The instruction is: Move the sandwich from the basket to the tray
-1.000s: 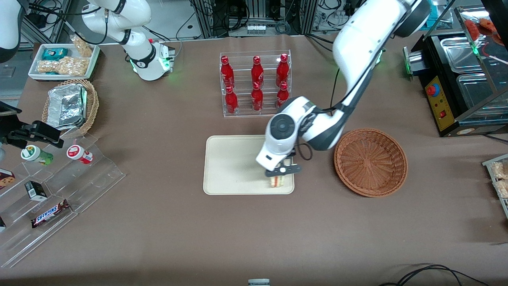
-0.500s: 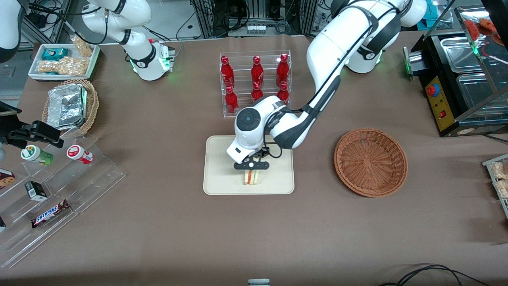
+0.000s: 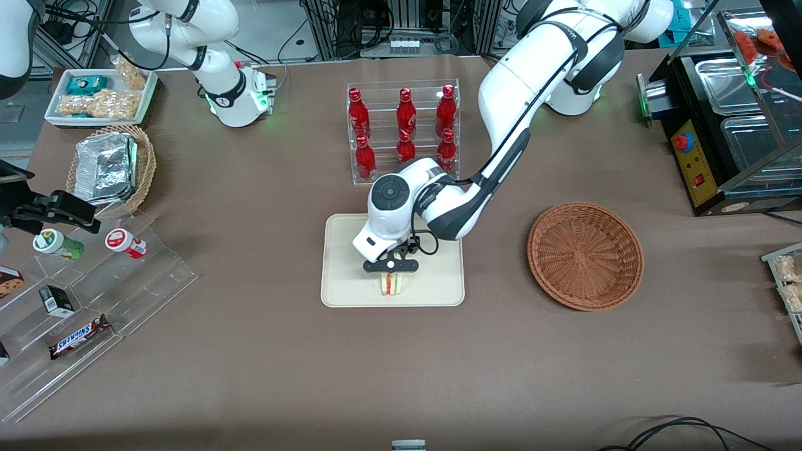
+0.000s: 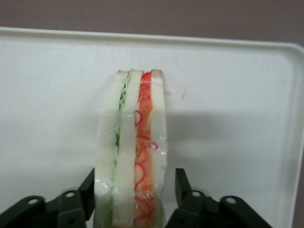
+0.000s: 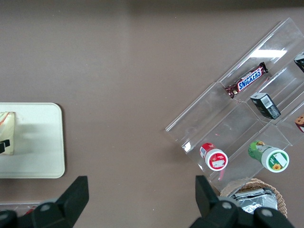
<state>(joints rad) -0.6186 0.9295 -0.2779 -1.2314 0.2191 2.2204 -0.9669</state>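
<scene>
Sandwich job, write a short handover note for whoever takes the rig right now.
Gripper: over the tray, fingers on either side of the sandwich; one finger stands slightly off the bread, as the gripper is opening to let go.
Sandwich: standing on edge on the tray, nearer its front rim.
Basket: empty, beside the tray, toward the working arm's end.
Done: sandwich brought from basket to tray.
Left: confirm release, lift the arm away.

Sandwich [image 3: 391, 283] upright on the cream tray [image 3: 341, 275]
Gripper [image 3: 391, 270] is opening around it; wicker basket [image 3: 585, 255] sits empty toward the working arm's end
</scene>
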